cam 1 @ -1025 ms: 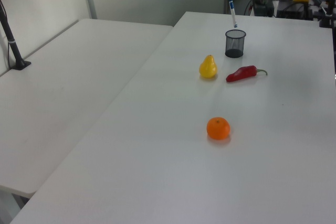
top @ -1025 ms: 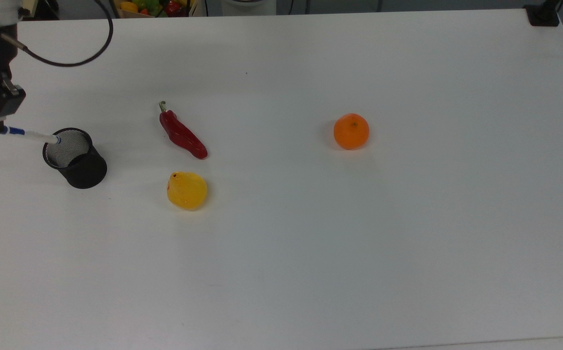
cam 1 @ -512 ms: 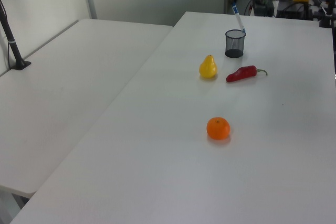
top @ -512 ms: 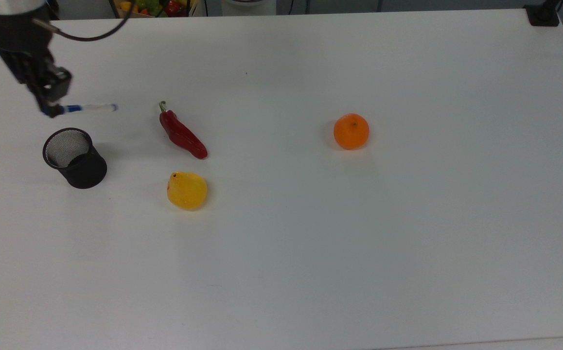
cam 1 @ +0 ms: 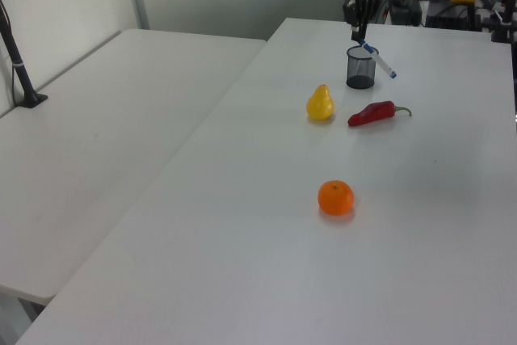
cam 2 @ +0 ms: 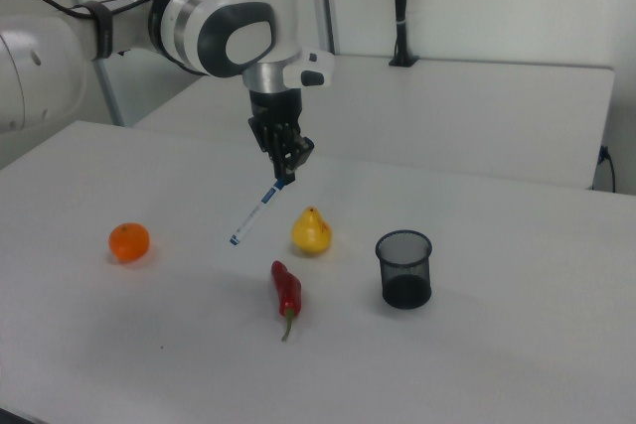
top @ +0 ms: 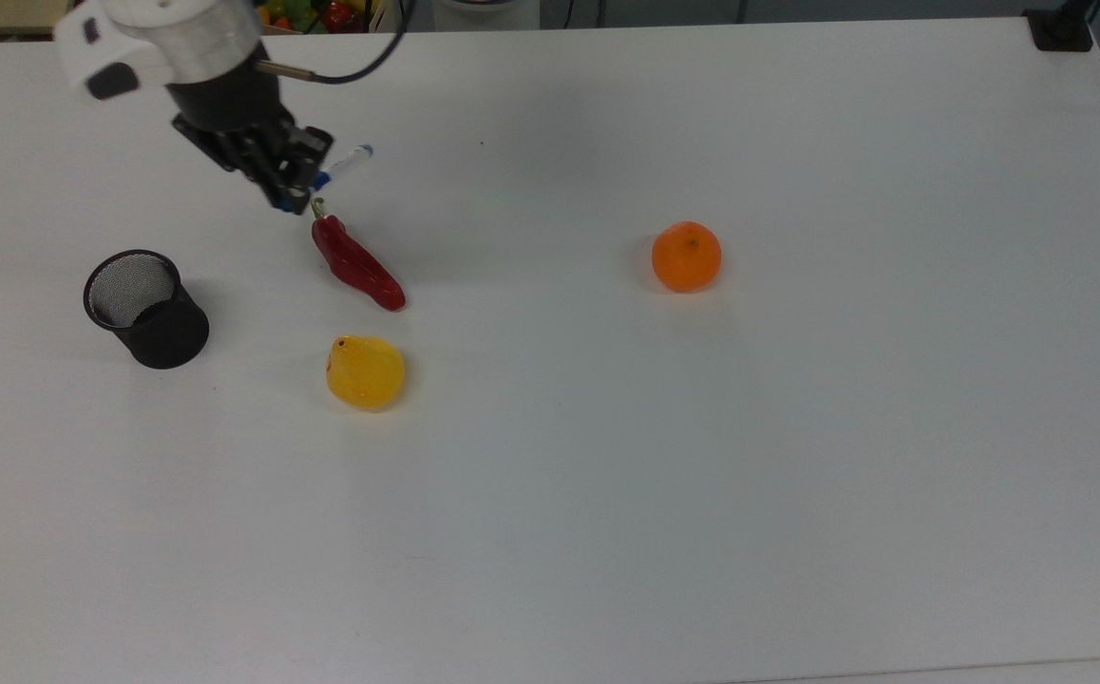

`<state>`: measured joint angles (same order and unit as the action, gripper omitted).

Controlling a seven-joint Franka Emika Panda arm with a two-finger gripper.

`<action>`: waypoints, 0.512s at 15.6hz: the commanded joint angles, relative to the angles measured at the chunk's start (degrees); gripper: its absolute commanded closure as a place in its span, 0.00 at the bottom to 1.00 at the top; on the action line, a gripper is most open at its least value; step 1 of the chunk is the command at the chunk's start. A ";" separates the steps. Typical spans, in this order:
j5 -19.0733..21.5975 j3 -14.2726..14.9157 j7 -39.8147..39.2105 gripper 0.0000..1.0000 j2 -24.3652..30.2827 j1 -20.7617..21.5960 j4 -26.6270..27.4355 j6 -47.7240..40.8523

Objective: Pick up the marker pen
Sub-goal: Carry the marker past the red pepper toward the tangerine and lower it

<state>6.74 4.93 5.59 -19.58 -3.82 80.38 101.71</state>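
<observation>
My gripper is shut on the blue-capped end of the marker pen. The white barrel hangs tilted in the air, well above the table. In the top view the gripper sits just above the stem of the red chilli, to the right of the black mesh cup. In the right view the pen slants down to the left, between the orange and the yellow pear. The mesh cup stands apart from the pen.
A yellow pear lies below the chilli and an orange sits right of centre in the top view. The white table stretches wide to the right and front. A second white table adjoins it on the left view's left.
The gripper has carried the marker pen away from the mesh cup and to the right in the top view, ending over the chilli's stem. The pen is more tilted now.
</observation>
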 commanded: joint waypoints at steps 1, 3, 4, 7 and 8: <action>0.46 0.61 -2.43 0.95 0.25 4.69 1.79 -3.35; 0.20 0.61 -2.43 0.95 -0.54 7.15 2.58 -3.88; 0.11 0.61 -2.34 0.95 -1.06 8.29 3.11 -4.23; -0.41 0.70 -2.34 0.95 -3.08 11.55 4.52 -4.94; -1.03 0.70 -2.34 0.95 -3.87 12.43 4.61 -4.94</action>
<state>6.67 4.69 4.84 -22.15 5.70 83.62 98.03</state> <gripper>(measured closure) 0.824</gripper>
